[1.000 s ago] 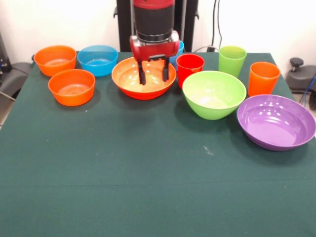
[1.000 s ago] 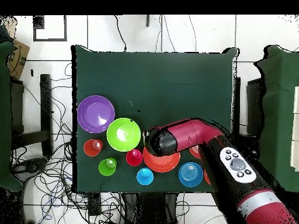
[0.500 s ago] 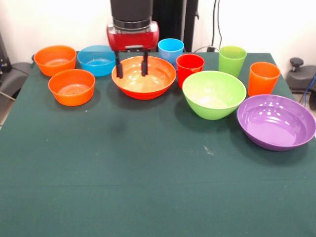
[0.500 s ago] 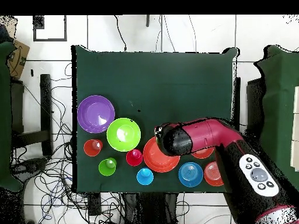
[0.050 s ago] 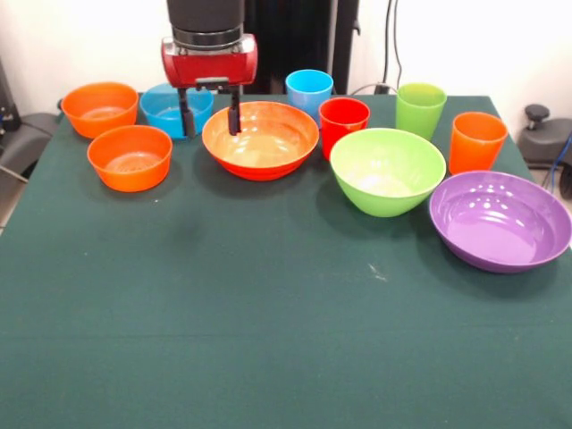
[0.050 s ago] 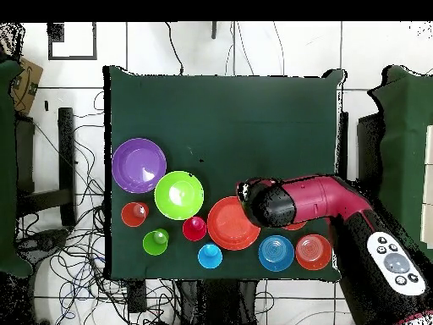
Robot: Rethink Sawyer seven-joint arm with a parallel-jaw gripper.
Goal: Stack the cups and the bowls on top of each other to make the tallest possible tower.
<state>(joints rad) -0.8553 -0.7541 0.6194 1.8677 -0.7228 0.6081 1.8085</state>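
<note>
The claw (image 5: 211, 111) hangs open and empty above the worktop (image 5: 268, 322), its two dark fingers spread apart. One finger shows in front of the blue small bowl (image 5: 175, 109); the other shows at the rim of the orange-red large bowl (image 5: 261, 139), the landmark here.

Beside that bowl, on the claw's side, sit the blue small bowl and two orange small bowls (image 5: 130, 157), one nearer the front and one at the back corner (image 5: 100, 108). Just behind the orange-red bowl stands the light blue cup (image 5: 308, 89), with the red cup (image 5: 343, 122) beside its other rim. Further on that side come the lime green large bowl (image 5: 387, 170), the lime green cup (image 5: 420, 109), the orange cup (image 5: 476, 140) and, farthest out, the purple large bowl (image 5: 500, 220).

Nothing is stacked yet; every piece rests singly on the cloth, so no tower exists. The step in hand looks like choosing a first piece. The next move probably calls for lowering the claw over one bowl's rim and closing on it.
</note>
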